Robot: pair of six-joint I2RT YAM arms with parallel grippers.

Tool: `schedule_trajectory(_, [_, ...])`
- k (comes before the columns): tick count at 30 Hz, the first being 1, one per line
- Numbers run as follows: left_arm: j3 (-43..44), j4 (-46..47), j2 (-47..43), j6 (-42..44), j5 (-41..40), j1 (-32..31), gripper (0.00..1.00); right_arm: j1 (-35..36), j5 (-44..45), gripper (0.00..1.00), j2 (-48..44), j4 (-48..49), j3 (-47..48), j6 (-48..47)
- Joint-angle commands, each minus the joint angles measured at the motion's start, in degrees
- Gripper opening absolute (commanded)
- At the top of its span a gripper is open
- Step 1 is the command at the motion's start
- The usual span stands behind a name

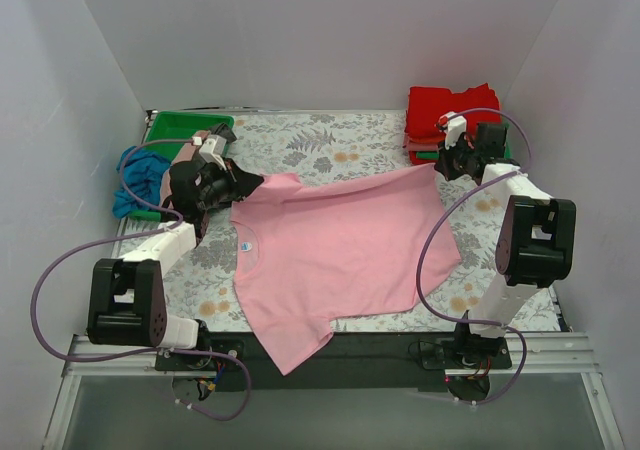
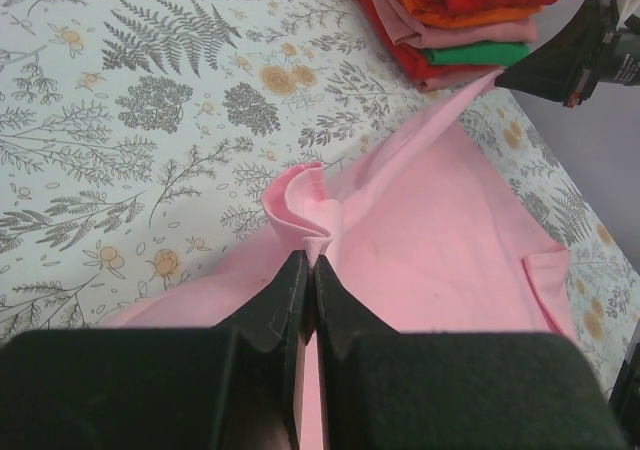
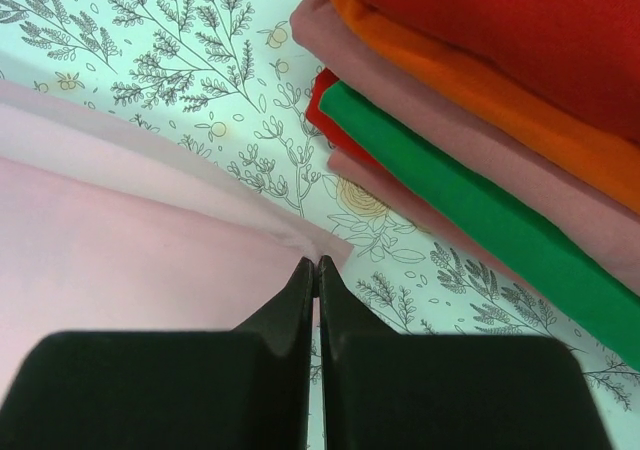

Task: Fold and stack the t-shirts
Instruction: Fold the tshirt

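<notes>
The light pink t-shirt (image 1: 340,245) is lying spread flat, its long axis running from the hem just beside the folded stack (image 1: 452,115) to the neck end well apart from it. The right gripper (image 1: 441,163) is pinching the hem corner nearest the stack, jaws pressed together on the cloth. The left gripper (image 1: 232,183) is clamping a bunched sleeve fold at the end farthest from the stack, so the arms are probably getting ready to carry this shared edge across the shirt.
</notes>
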Motion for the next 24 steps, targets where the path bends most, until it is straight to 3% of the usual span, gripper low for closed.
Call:
schedule_trajectory(1, [-1.1,-0.3,-2.3,0.4,1.2,0.3,0.00,-0.3,0.4,0.01,-1.3,2.6,-0.4,-0.5])
schedule_trajectory(24, [-8.6,-3.2,-8.6,-0.9,1.3,-0.5,0.00,-0.4,2.2,0.01,-0.8,3.0,-3.2,-1.3])
